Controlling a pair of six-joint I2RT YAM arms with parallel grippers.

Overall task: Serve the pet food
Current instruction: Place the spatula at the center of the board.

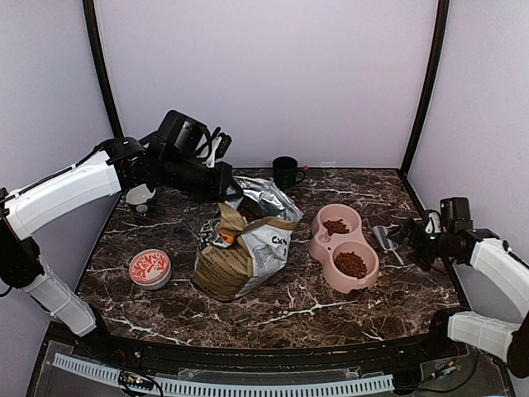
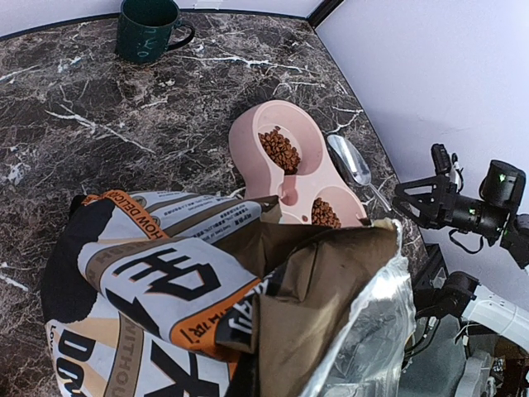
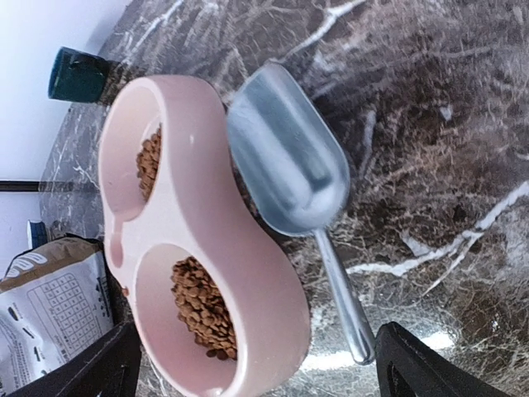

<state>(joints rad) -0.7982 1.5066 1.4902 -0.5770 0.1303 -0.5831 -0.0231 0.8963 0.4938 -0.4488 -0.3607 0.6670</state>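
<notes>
Pet food (image 1: 350,265) fills both wells of the pink double bowl (image 1: 324,248); the right wrist view shows the heaps (image 3: 198,306) close up. A metal scoop (image 3: 285,153) lies empty on the table beside the bowl (image 3: 215,240). Its handle end lies below the fingers of my right gripper (image 3: 264,376), which is open and holds nothing. The tan-and-white bag (image 1: 248,252) stands open at the table's middle. My left gripper (image 1: 225,192) is at the bag's top edge, shut on it; in the left wrist view the bag (image 2: 165,281) hides the fingers.
A dark green mug (image 1: 286,172) stands at the back centre. Near the front left sits a round red-patterned tin (image 1: 150,268), and a small white object (image 1: 140,197) lies under the left arm. Walls close in the marble table (image 1: 281,310) on both sides.
</notes>
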